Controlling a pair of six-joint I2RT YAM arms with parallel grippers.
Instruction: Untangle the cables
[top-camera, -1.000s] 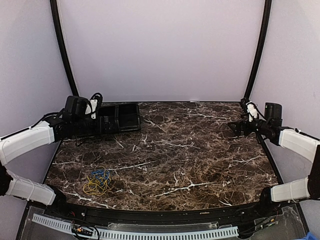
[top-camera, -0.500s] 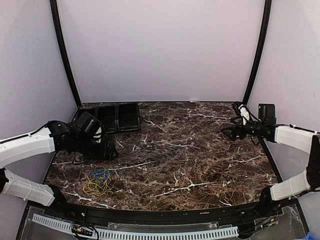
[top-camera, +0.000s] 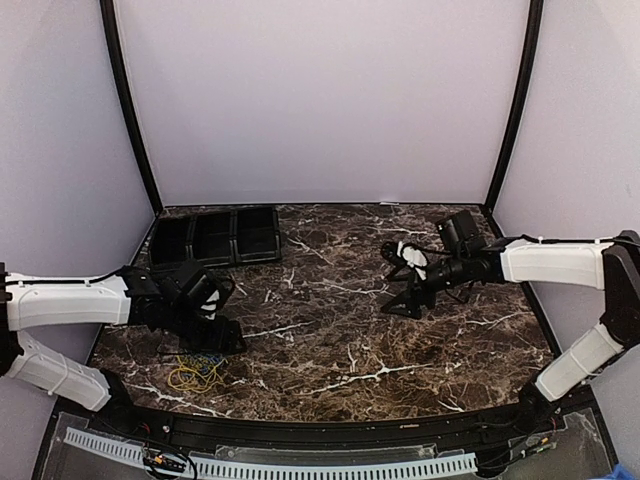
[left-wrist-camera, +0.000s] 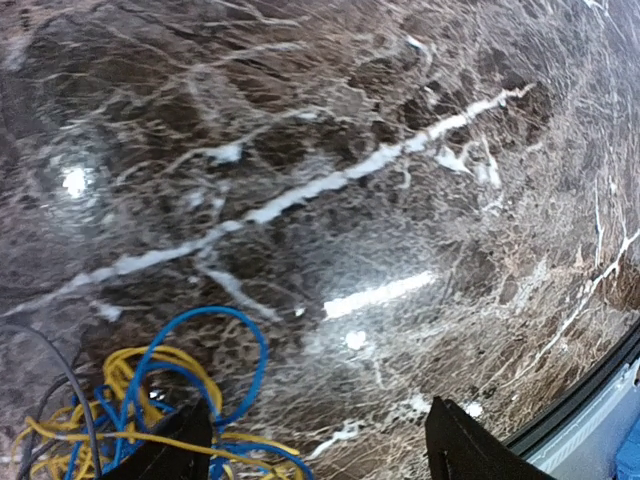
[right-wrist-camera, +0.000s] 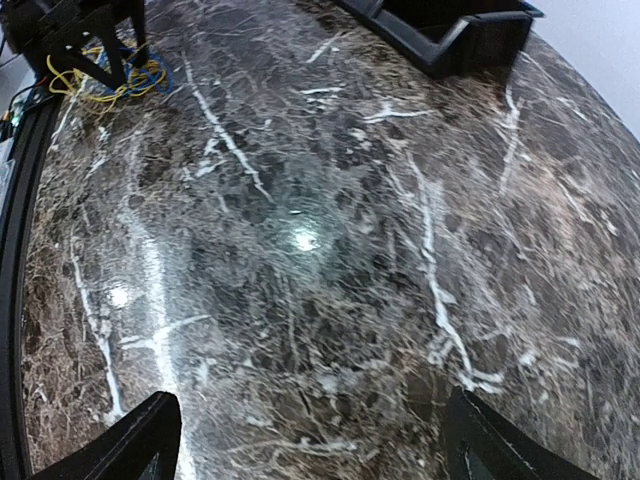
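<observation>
The cables, one yellow (top-camera: 188, 378) and one blue (top-camera: 205, 357), lie in one tangled heap near the table's front left. My left gripper (top-camera: 222, 337) hangs low at the heap's far edge and partly covers it. In the left wrist view the blue loop (left-wrist-camera: 255, 365) and yellow strands (left-wrist-camera: 130, 372) fill the lower left. The left gripper (left-wrist-camera: 315, 445) is open, one finger among the strands and the other over bare marble. My right gripper (top-camera: 402, 297) is open above the table's middle right, far from the heap. The right wrist view shows the cables (right-wrist-camera: 105, 78) at top left.
A black compartment tray (top-camera: 215, 237) sits at the back left of the marble table (top-camera: 330, 330); its corner (right-wrist-camera: 450, 35) shows in the right wrist view. A black rail (top-camera: 330, 425) runs along the front edge, close to the heap.
The left arm swung from the tray down and forward to the cable heap. The right arm moved from the right edge in toward the table's middle and tilted downward.
</observation>
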